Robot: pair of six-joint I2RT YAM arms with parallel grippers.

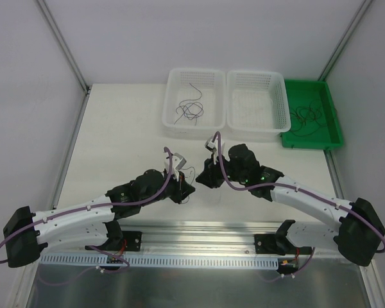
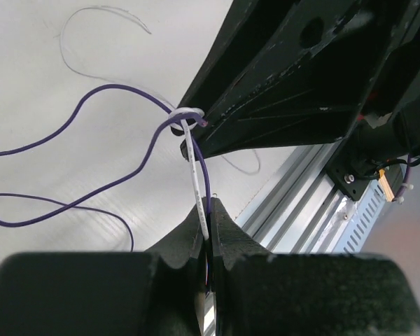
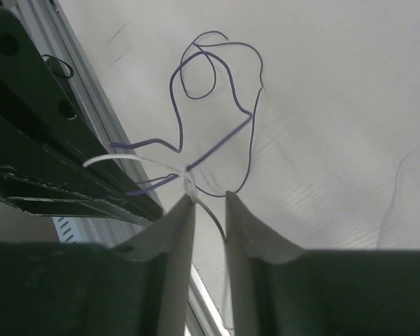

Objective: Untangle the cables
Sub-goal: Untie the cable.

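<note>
1. Cables [image 2: 194,164]: knotted strands held just in front of the left basket [image 1: 168,102];
2. Left gripper [image 2: 208,213]: fingers pinching the strands, as anchor;
3. Right gripper [image 3: 210,210]: fingers slightly apart around one strand; I judge it ready to pull.

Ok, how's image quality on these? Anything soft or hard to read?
Top external: even light, sharp, though the cables in the white basket read hair-thin. Left wrist: left gripper is a dark, blurred foreground mass; the purple cable beyond is in focus. Right wrist: right gripper looks soft, purple cable loops sharp.
</note>
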